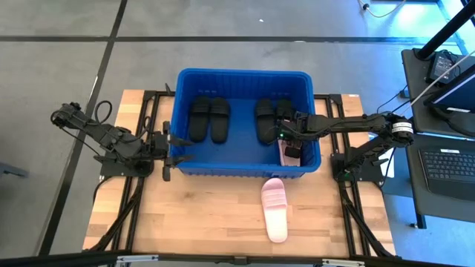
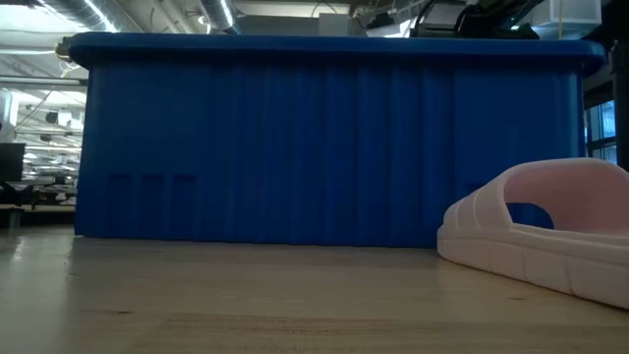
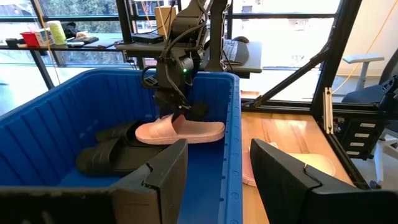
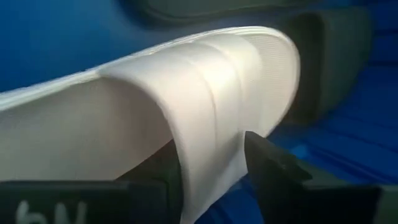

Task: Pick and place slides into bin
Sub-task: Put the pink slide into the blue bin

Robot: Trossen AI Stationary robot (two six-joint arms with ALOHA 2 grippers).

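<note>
Overhead, the wooden bench (image 1: pixel 193 215) carries the blue bin (image 1: pixel 245 169) and one pink slide (image 1: pixel 274 209); in the left wrist view, windows fill the room behind. The right pincer (image 3: pixel 177 111) is clenched on the other pink slide (image 3: pixel 180 130) inside the bin beside seemingly four black slides (image 1: pixel 208 119). Outside the bin's wall, the left pincer (image 3: pixel 217 171) hangs released.

The bin (image 1: pixel 245 78) sits at the table's (image 1: pixel 185 222) far middle, four slides in two pairs inside: (image 1: pixel 209 119) left, (image 1: pixel 267 119) right. A fifth (image 3: pixel 180 130) hangs over its right-front corner. The sixth (image 1: pixel 274 209) lies on the table just in front.
</note>
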